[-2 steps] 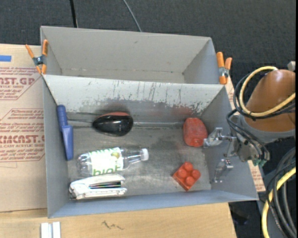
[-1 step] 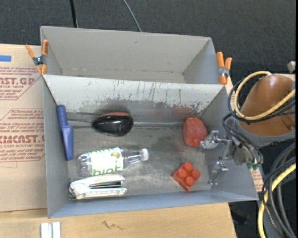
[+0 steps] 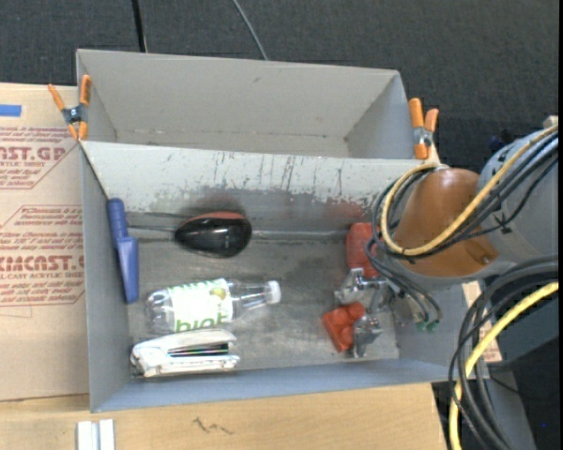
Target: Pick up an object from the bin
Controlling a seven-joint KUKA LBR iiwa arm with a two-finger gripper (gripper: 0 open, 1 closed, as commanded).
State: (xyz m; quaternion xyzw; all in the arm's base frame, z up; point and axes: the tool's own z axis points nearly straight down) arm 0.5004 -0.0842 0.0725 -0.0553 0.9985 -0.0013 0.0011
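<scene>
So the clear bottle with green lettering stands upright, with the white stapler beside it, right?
Not upright: the camera view shows the clear bottle lying on its side, cap toward the right. The white stapler is beside it.

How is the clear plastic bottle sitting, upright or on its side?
On its side: the clear plastic bottle lies flat, cap pointing right.
</scene>
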